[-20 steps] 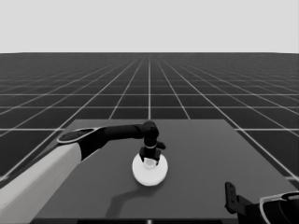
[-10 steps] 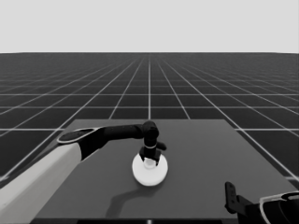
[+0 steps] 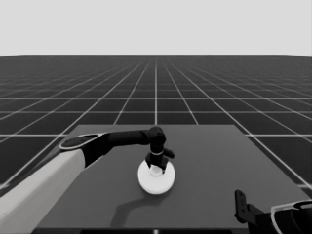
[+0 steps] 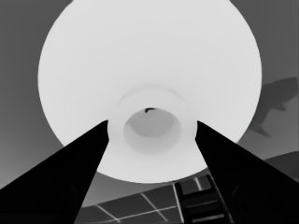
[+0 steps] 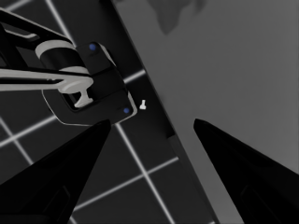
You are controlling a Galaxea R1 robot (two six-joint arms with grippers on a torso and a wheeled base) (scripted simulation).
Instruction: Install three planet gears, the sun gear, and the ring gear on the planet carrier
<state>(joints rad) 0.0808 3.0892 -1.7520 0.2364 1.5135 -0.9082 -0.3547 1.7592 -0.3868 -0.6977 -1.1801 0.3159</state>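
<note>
Larger round part (image 3: 156, 180) sits mid-table, covering whatever lies beneath; no gears show, so assembly looks almost finished. Left gripper (image 3: 156, 166) hangs directly above its raised centre hub, fingers spread either side. Right gripper (image 5: 149, 140) waits, open, at the table's corner.

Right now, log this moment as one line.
left gripper: over larger round part, jaws open | right gripper: parked, table corner, jaws open

Larger round part (image 3: 156, 181), white, flat on mid-table (raised central hub with small hole (image 4: 152, 128)); gears hidden beneath
</note>
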